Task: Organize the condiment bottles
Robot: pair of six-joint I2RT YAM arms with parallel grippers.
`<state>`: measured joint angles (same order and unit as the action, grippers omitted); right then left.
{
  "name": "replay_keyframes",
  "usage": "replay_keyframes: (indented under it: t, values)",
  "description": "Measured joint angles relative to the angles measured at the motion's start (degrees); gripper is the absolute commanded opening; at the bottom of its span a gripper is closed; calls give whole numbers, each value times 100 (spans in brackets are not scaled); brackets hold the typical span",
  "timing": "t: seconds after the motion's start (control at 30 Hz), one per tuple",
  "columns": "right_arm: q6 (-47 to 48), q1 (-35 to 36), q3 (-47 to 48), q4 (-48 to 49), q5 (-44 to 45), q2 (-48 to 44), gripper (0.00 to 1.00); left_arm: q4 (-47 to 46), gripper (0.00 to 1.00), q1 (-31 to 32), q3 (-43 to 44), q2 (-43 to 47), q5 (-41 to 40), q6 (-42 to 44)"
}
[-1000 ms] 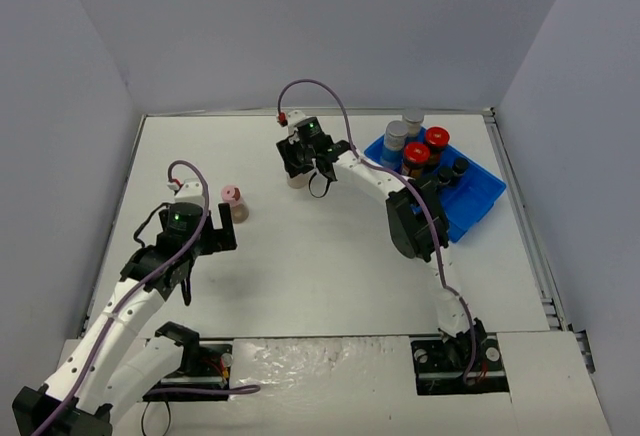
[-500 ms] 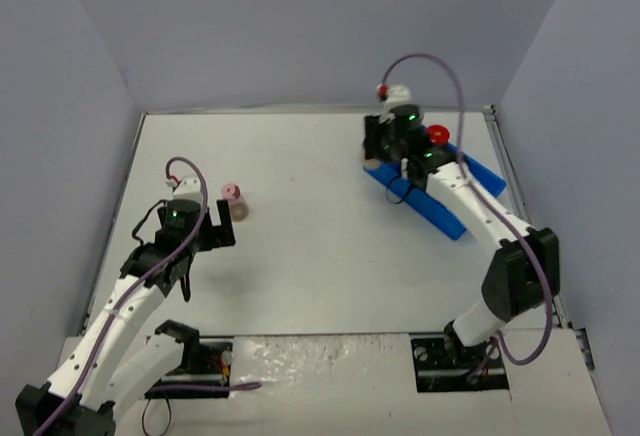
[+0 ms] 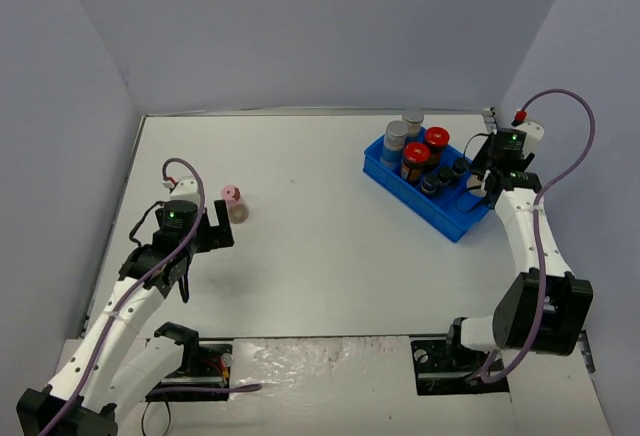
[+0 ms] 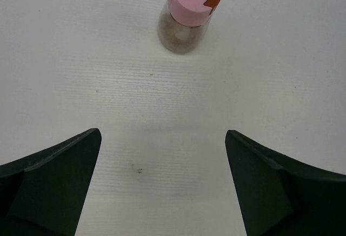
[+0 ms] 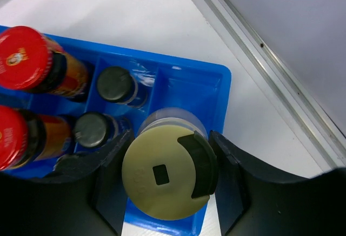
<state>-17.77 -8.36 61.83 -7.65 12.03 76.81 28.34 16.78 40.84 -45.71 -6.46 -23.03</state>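
My right gripper is shut on the cream-lidded jar and holds it over the end compartment of the blue tray. In the top view this gripper is at the tray's right end and hides part of the jar. Two red-lidded jars, two grey-capped jars and three tiny dark-capped jars stand in the tray. The pink-lidded jar stands alone on the table at the left. My left gripper is open just short of it. The jar is ahead of the open fingers.
The blue tray lies at an angle at the back right. A metal rail runs along the table's right edge beside it. Grey walls close in the table on the left, back and right.
My right arm swung from the back middle of the table over to the tray's right end, carrying the cream-lidded jar. The left arm and the pink-lidded jar barely moved.
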Motion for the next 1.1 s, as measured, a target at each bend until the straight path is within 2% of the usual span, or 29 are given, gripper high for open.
replay_keyframes:
  t: [0.57,0.87,1.1]
  values:
    - [-28,-317,64,940,234,1514,2,0,97,-19,0,37,6,-2]
    - [144,-409,115,1229,250,2071,44,0,97,-45,0,74,8,-2]
    - [174,-411,115,1368,210,2138,68,0,97,-78,0,74,23,-2]
